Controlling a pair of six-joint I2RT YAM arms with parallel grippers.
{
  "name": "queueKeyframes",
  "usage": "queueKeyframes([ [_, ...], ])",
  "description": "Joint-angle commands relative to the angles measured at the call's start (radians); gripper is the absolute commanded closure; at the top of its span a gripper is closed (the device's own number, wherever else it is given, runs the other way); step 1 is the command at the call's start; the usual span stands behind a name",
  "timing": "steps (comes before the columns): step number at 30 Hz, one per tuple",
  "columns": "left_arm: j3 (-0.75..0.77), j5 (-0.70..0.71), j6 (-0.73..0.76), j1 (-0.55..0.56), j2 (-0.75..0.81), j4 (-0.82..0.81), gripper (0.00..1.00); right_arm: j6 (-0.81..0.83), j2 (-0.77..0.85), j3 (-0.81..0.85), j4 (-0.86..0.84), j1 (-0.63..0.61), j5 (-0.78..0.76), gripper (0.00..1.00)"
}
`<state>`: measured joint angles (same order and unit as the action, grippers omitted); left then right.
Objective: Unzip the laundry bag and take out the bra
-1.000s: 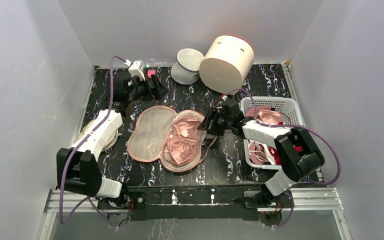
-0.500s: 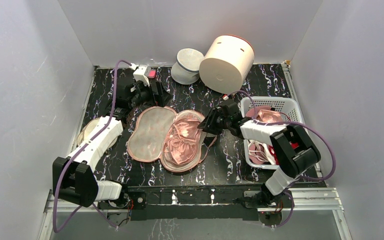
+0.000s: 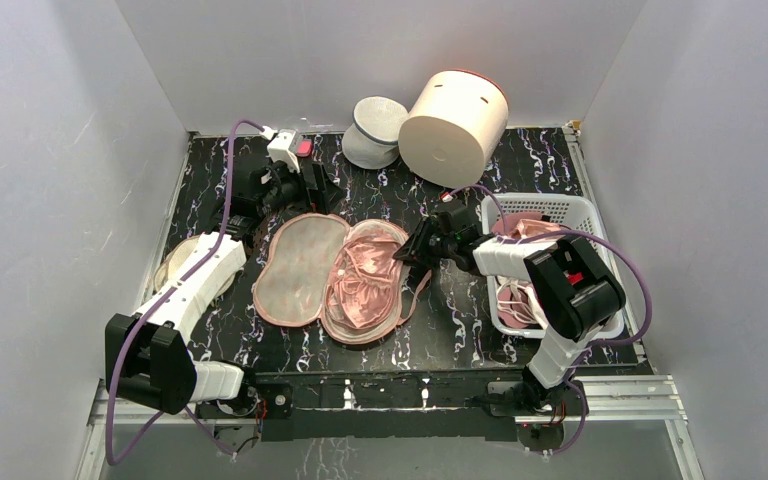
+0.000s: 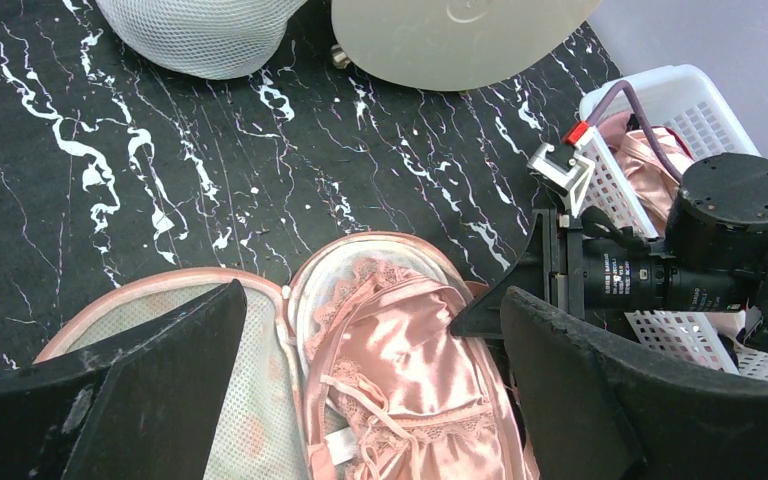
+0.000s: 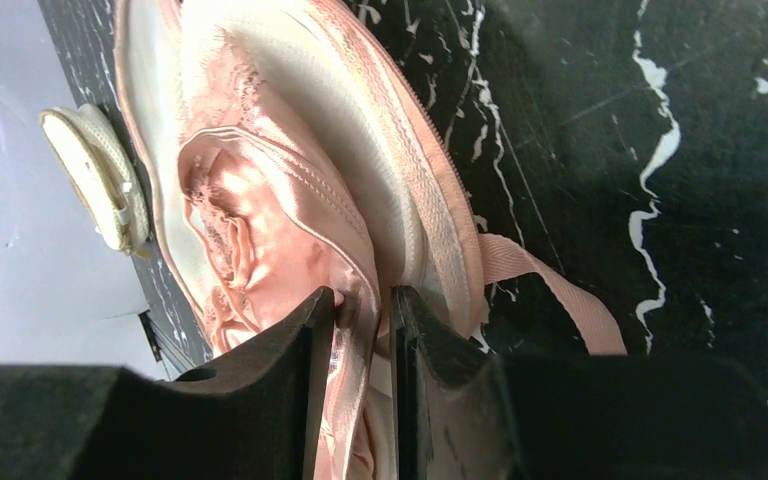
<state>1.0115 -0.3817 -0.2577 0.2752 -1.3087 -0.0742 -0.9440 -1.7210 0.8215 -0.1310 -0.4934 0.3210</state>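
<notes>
The laundry bag [image 3: 298,268] lies unzipped and spread flat mid-table, its beige mesh lining [image 4: 255,400] facing up. The shiny salmon-pink bra [image 3: 365,278] rests crumpled in the bag's right half [image 5: 430,220]. My right gripper [image 3: 412,252] comes in low from the right, and its jaws are still closing around a fold of the bra's satin [image 5: 260,210] at the bag's right rim; the right wrist view shows fabric filling the gap at the gripper [image 5: 363,300]. My left gripper [image 3: 305,185] hovers behind the bag, open wide [image 4: 372,300], with the bra [image 4: 410,370] below it and nothing held.
A white slotted basket [image 3: 560,215] with garments stands at the right. A big cream cylinder [image 3: 455,125] and a white mesh pouch [image 3: 375,130] sit at the back. A cream coiled item [image 3: 172,268] lies by the left arm. A pink strap [image 5: 550,290] trails onto the table.
The right gripper's jaws have narrowed onto the bra's fabric at the bag's right edge. The left arm shifted slightly right a second ago, then held still, open.
</notes>
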Motion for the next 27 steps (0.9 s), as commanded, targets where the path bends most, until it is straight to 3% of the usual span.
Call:
queueKeyframes([
  [1, 0.004, -0.027, 0.009, -0.001, 0.031, -0.031, 0.02, -0.006, 0.009, 0.048, -0.083, 0.002, 0.007, 0.74],
  [10, 0.004, -0.035, 0.003, -0.002, 0.024, -0.035, 0.02, 0.011, 0.041, 0.055, -0.076, 0.001, -0.002, 0.70],
  [27, -0.001, -0.040, 0.000, -0.002, 0.019, -0.040, 0.02, -0.005, -0.140, 0.118, -0.182, 0.001, 0.035, 0.73],
])
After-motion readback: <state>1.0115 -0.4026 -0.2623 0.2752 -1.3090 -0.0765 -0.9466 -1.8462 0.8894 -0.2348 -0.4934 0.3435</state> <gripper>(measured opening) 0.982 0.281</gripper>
